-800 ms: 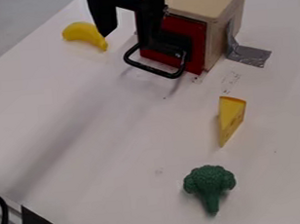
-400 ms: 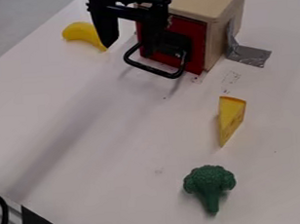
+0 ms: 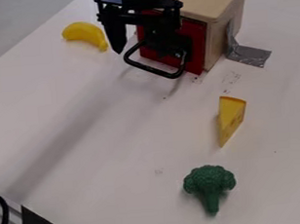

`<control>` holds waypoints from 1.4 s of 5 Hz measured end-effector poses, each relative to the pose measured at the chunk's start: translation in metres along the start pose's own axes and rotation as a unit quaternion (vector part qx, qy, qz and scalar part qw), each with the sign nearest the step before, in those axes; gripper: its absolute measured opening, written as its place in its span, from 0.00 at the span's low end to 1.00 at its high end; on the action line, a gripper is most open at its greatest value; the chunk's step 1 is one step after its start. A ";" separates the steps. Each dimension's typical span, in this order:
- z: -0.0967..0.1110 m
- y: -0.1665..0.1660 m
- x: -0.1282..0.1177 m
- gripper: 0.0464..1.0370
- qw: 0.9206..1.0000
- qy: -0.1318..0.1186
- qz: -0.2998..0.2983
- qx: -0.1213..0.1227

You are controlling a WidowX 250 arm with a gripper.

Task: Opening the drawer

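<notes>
Two fingers spread wide, that's how the end effector (image 3: 142, 48) looks, hanging down right at the front of the wooden box (image 3: 221, 32). One finger is over near the banana side, the other is in front of the red drawer (image 3: 196, 41), and I can't tell if that one touches anything. Drawer's front sits up against the box, so it looks closed to me. Its black loop handle (image 3: 150, 71) sticks out low, just below the fingers.

Rest of the stuff on the white worktop (image 3: 109, 141): yellow toy banana (image 3: 84, 32) up at the upper left, well apart from the handle. Grey tape (image 3: 249, 55) runs from the box's side down onto the surface. Cheese wedge (image 3: 231, 118) lies right of the middle, and a green toy broccoli (image 3: 209, 180) is below it, stem pointing to the bottom of the view.
</notes>
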State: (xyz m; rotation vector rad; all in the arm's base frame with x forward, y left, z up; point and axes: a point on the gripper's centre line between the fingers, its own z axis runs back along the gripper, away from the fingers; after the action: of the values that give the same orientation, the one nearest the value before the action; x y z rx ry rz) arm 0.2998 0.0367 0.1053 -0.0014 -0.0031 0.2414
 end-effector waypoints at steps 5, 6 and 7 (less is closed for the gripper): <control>-0.030 0.010 0.033 0.96 0.964 -0.038 0.264 -0.015; -0.042 0.018 0.032 0.96 0.952 -0.032 0.303 -0.007; -0.052 0.023 0.031 0.96 0.946 -0.036 0.323 0.004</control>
State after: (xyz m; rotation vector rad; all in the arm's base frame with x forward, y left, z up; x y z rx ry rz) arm 0.3242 0.0667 0.0533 0.0147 -0.0750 0.8996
